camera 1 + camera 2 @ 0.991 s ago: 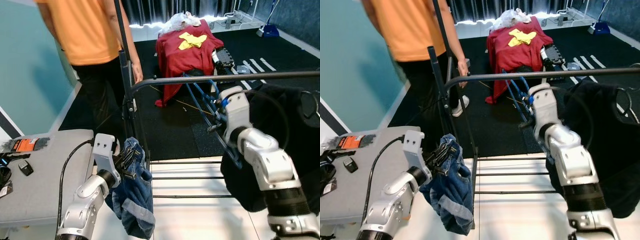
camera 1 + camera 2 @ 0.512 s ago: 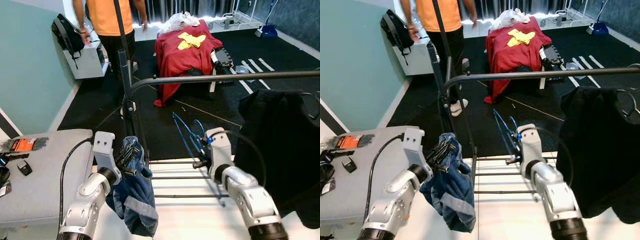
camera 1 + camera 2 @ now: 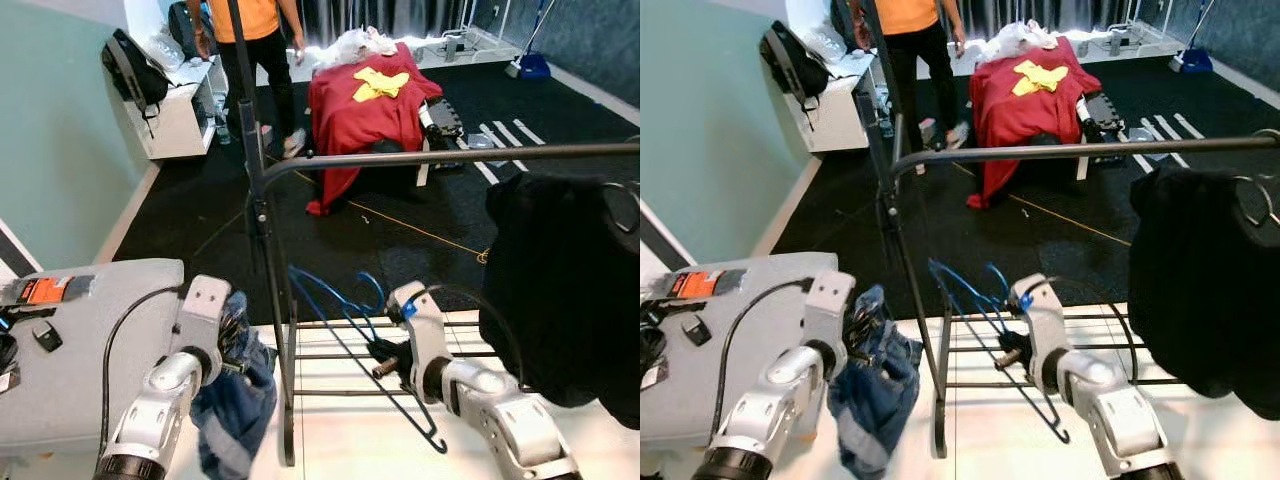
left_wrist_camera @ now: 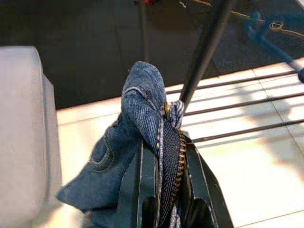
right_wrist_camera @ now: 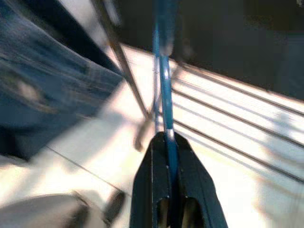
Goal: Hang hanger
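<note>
My right tool (image 3: 385, 352) pinches the blue hanger (image 3: 335, 305) (lower centre, below the rack rail (image 3: 440, 156)); my left tool (image 4: 164, 178) clamps denim jeans (image 4: 137, 118) at lower left.

Items counted: one clothes rack (image 3: 262, 190) with one horizontal rail; one black garment (image 3: 565, 290) hung on it; one blue hanger (image 3: 345, 310); one pair of denim jeans (image 3: 232, 410); two grippers, left gripper (image 4: 164, 166) and right gripper (image 5: 167, 164); one red cloth (image 3: 365, 105) topped by one yellow garment (image 3: 380, 82); one person (image 3: 262, 40); two dark backpacks (image 3: 128, 72)
</note>
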You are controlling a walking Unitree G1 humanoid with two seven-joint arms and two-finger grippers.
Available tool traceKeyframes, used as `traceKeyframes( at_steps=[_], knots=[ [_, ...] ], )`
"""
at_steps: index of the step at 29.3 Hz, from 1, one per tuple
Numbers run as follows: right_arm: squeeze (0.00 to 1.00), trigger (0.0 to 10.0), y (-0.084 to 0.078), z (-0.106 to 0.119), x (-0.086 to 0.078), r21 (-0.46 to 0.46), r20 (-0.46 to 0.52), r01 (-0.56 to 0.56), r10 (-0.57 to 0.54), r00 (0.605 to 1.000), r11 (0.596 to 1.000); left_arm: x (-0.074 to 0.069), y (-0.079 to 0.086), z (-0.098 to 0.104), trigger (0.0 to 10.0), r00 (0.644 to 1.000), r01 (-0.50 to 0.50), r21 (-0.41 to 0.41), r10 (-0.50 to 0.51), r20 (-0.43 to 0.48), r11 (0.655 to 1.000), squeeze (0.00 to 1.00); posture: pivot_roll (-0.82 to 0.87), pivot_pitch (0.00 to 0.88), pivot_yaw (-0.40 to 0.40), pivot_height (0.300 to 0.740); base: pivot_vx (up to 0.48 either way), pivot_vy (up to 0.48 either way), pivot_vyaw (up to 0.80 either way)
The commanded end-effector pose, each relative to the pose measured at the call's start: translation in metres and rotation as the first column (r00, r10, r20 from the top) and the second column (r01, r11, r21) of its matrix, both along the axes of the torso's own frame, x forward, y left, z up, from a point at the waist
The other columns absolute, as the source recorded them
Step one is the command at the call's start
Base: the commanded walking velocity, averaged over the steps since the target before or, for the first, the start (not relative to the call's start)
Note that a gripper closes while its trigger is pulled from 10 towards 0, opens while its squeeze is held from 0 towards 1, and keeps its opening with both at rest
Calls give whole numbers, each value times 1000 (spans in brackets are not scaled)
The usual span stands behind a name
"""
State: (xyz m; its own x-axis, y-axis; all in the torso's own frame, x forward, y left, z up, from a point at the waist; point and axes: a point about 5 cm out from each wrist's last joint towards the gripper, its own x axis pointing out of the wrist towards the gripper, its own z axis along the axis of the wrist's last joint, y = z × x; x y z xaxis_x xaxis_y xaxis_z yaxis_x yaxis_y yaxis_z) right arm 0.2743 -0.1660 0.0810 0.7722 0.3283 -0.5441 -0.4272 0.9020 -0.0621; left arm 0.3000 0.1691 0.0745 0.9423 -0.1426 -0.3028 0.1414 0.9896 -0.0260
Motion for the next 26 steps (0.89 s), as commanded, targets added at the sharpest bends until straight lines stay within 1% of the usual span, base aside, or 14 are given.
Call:
traceKeyframes(
  at_steps=[1,2,3,4,5,6,7,8,10,12,13,16,21,26],
  knots=[
    [0,10000,1,-4,1,-42,29,12,-10,1000,999,0,4,2,10000,999,-31,-38,32,31,999,0,62,55,107,740,0,0,0],
    [0,10000,-9,-11,2,-92,82,127,-119,989,988,-2,2,1,10000,998,-40,-58,43,51,997,0,75,62,87,740,0,0,0],
    [0,10000,-9,-11,2,-92,82,127,-119,989,988,-2,2,1,10000,998,-40,-58,43,51,997,0,75,62,87,740,0,0,0],
    [0,10000,-15,-14,3,-148,160,202,-178,971,968,-3,1,1,10000,995,-60,-70,66,78,996,0,82,68,80,740,0,0,0],
    [0,10000,-15,-14,3,-148,160,202,-178,971,968,-3,1,1,10000,995,-60,-70,66,78,996,0,82,68,80,740,0,0,0],
    [0,10000,-17,-16,5,-152,218,255,-219,951,955,-6,0,1,10000,991,-83,-109,94,94,991,0,90,71,73,740,0,0,0],
    [0,10000,-16,-17,6,-142,249,284,-244,937,948,-9,0,1,10000,988,-100,-136,115,102,986,0,105,73,58,740,0,0,0],
    [0,10000,-16,-17,6,-142,249,284,-244,937,948,-9,0,1,10000,988,-100,-136,115,102,986,0,105,73,58,740,0,0,0],
    [0,10000,-10,-19,8,-100,238,287,-257,937,953,-17,2,2,10000,987,-110,-163,127,102,981,0,119,71,35,740,0,0,0],
    [0,10000,-7,-22,10,-95,226,272,-245,943,958,-19,5,2,10000,984,-128,-159,145,103,979,0,125,64,9,740,0,0,0],
    [0,10000,-7,-22,10,-95,226,272,-245,943,958,-19,5,2,10000,984,-128,-159,145,103,979,0,125,64,9,740,0,0,0],
    [0,10000,-4,-27,16,-75,204,257,-238,950,963,-24,13,-3,10000,972,-195,-177,215,98,965,0,115,52,-29,740,0,0,0],
    [0,10000,-3,-27,17,-69,205,246,-228,952,967,-25,10,-5,10000,970,-198,-187,220,105,962,0,104,37,-56,740,0,0,0],
    [0,10000,-4,-29,19,-59,220,257,-238,946,965,-23,2,-9,10000,970,-188,-197,213,115,962,0,82,17,-58,740,0,0,0]
  ],
)
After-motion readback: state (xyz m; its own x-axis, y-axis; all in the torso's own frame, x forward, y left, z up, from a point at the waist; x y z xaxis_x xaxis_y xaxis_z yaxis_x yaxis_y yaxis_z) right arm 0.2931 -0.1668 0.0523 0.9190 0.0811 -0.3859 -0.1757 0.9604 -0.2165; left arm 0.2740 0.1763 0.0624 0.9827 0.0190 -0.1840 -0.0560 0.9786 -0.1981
